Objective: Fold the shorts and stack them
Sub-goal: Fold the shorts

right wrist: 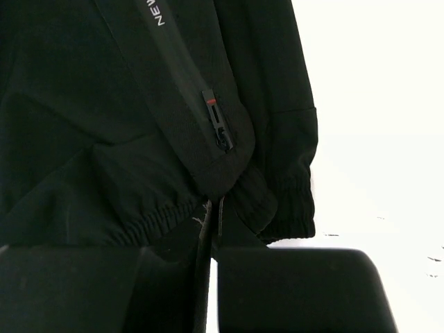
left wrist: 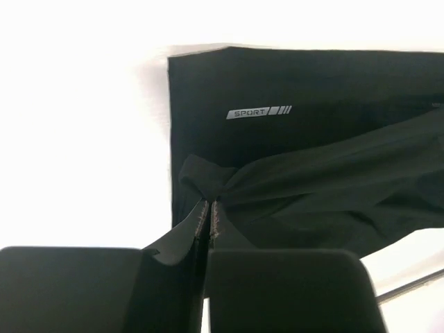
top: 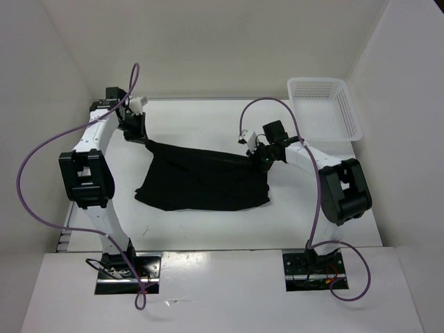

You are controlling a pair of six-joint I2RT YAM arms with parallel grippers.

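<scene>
Black shorts (top: 201, 184) being pinched at two far corners: left gripper (left wrist: 209, 211) holding shut on bunched corner, right gripper (right wrist: 214, 208) clamping elastic waistband beside zip pocket. Far edge hanging stretched between arms, near part resting on white table (top: 208, 236), probably readying fold toward bases. Mesh basket (top: 326, 107) standing far-right, well apart.

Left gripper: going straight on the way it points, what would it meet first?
The shorts, most likely: the left gripper is shut on their fabric, and more black cloth lies directly ahead.
</scene>
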